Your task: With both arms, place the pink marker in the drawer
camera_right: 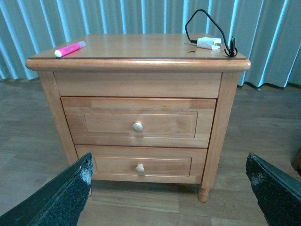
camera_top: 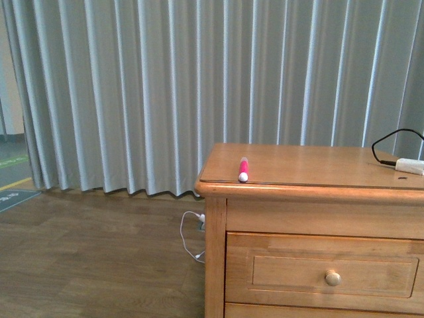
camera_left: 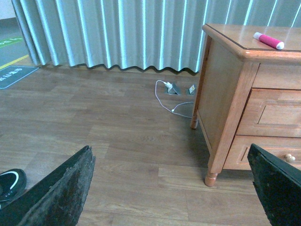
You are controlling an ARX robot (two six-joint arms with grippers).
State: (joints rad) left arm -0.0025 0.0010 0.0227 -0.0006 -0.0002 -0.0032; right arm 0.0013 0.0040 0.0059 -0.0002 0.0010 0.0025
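The pink marker (camera_top: 243, 169) lies on the cabinet top near its front left corner, white end toward the front edge; it also shows in the left wrist view (camera_left: 268, 40) and the right wrist view (camera_right: 69, 49). The upper drawer (camera_right: 138, 121) is shut, with its round pale knob (camera_top: 332, 278) in the middle. My left gripper (camera_left: 174, 188) is open and empty, low over the floor to the cabinet's left. My right gripper (camera_right: 169, 188) is open and empty, in front of the cabinet, well back from it. Neither arm shows in the front view.
A white adapter (camera_right: 209, 43) with a black cable lies on the cabinet top at the right. The lower drawer (camera_right: 140, 165) is shut. A white cable and plug (camera_left: 167, 89) lie on the wood floor by the grey curtain. A black shoe (camera_left: 10, 181) sits beside my left gripper.
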